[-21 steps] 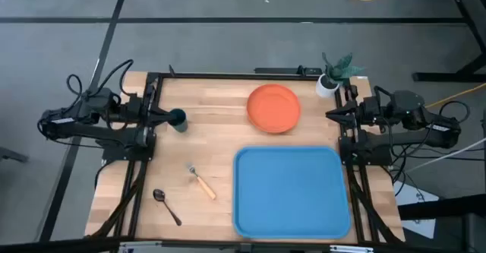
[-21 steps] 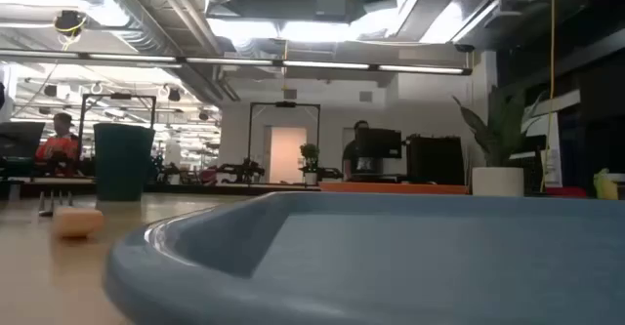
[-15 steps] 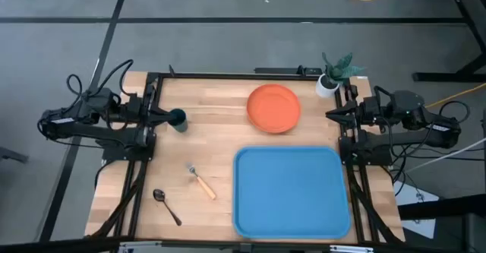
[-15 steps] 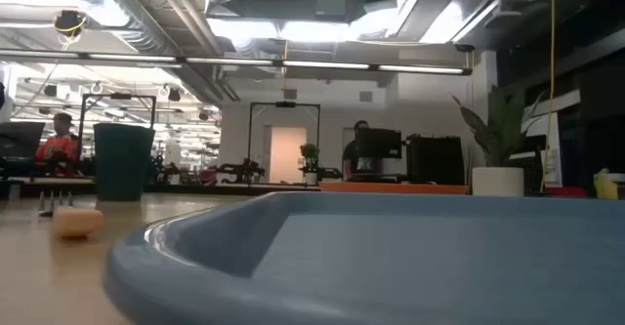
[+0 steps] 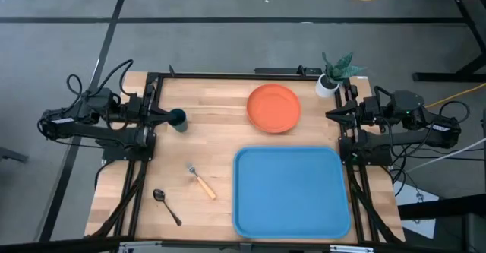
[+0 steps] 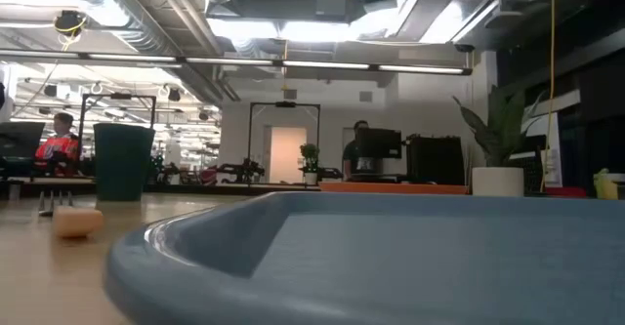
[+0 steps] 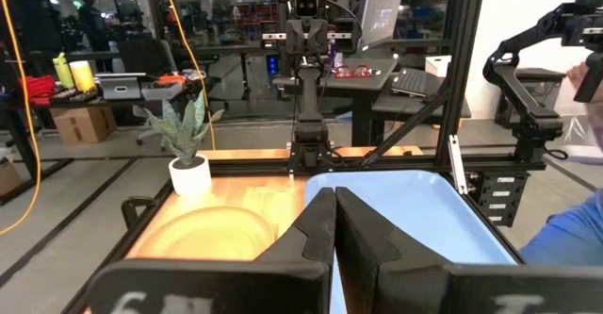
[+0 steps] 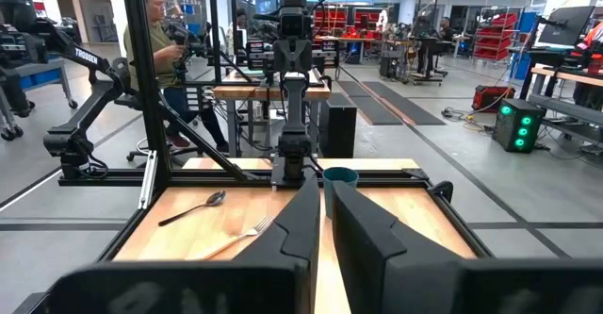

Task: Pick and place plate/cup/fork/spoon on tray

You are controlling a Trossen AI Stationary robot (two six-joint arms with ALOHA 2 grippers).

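The orange plate [image 5: 273, 107] lies at the table's far middle. The teal cup [image 5: 178, 118] stands upright at the far left and shows in the low view [image 6: 123, 162]. The fork [image 5: 201, 181] and the dark spoon [image 5: 165, 203] lie flat at the near left. The blue tray [image 5: 292, 192] lies at the near right. My left gripper [image 5: 165, 116] is shut and empty at the left edge, its tips well above the cup; the cup is hidden in the left wrist view. My right gripper [image 5: 330, 115] is shut and empty at the right edge.
A white pot with a green plant [image 5: 332, 77] stands at the far right corner, close to my right arm. Black frame rails run along the table's left, right and far edges. Bare wood lies between the fork and the plate. A person [image 8: 160, 50] stands beyond the table's left side.
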